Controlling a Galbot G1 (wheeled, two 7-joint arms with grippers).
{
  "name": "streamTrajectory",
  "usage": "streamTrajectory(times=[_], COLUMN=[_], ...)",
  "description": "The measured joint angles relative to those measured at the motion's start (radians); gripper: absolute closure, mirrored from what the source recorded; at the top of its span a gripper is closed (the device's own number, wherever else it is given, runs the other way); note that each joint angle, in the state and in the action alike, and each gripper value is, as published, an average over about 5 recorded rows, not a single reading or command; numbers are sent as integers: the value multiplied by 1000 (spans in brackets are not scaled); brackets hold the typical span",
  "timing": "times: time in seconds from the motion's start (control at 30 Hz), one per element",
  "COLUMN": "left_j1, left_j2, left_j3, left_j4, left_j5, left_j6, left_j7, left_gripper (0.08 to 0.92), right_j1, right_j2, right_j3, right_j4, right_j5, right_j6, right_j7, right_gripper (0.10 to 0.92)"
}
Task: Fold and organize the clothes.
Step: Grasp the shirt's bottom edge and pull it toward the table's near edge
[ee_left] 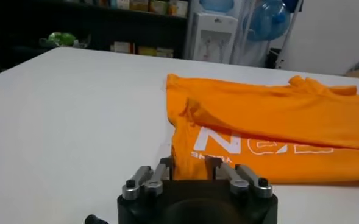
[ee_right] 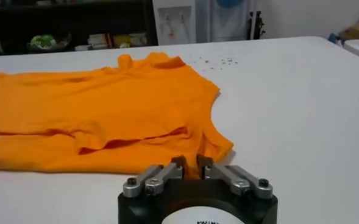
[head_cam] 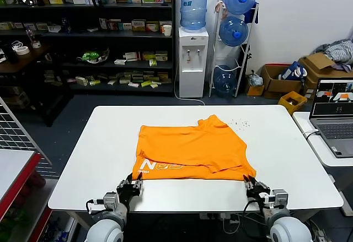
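A: Where do the pincers stand?

B: Both at the near edge of the white worktop (head_cam: 83, 165). The left pincer (head_cam: 130, 186) sits at the near left corner of the orange T-shirt (head_cam: 193, 148), its fingers (ee_left: 165, 167) drawn in narrow around the hem by the white lettering (ee_left: 219, 143). The right pincer (head_cam: 253, 187) is at the near right corner, jaws nipped together on the orange edge there.

A: And the shirt itself?

B: Lying flat in the middle of the worktop, partly folded, one layer turned over another so a seam runs across it. The lettering faces up at the near left. The neck end points to the far side.

A: Anything else on the surface?

B: A scatter of small dark bits (head_cam: 240, 123) just beyond the shirt's far right corner. An open laptop (head_cam: 334, 115) stands on a neighbouring table to the right.

A: The room behind?

B: Dark shelves (head_cam: 88, 32) stocked with boxes, a white water dispenser (head_cam: 192, 54) with a blue bottle on top, a rack of water bottles (head_cam: 234, 38) beside it, and cardboard boxes (head_cam: 314, 71) against the wall with grey cloth heaped on them.
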Motion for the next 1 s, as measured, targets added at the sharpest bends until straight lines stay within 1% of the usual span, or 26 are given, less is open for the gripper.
streamTrajectory(times=[0.07, 0.23, 0.33, 0.63, 1.0], left_j1=[2, 13, 26, 78, 189], left_j2=[1, 13, 24, 67, 125], left_j3=[1, -2, -7, -26, -36], left_j4=[-6, -30, -53, -138, -240], left_j5=[0, -7, -14, -43, -55], left_j6=[1, 3, 5, 19, 30], left_j7=[-4, -15, -20, -43, -61], left_gripper=[718, 859, 901, 904, 904], right_j1=[-5, -23, -40, -125, -284], right_j2=[-3, -15, -22, -33, -23], right_j3=[2, 12, 19, 39, 73], right_j4=[6, 31, 52, 150, 280], right_j5=[5, 20, 30, 57, 59], right_j6=[-2, -5, -8, -37, -74], right_j7=[4, 19, 27, 70, 121], right_gripper=[890, 901, 901, 901, 901])
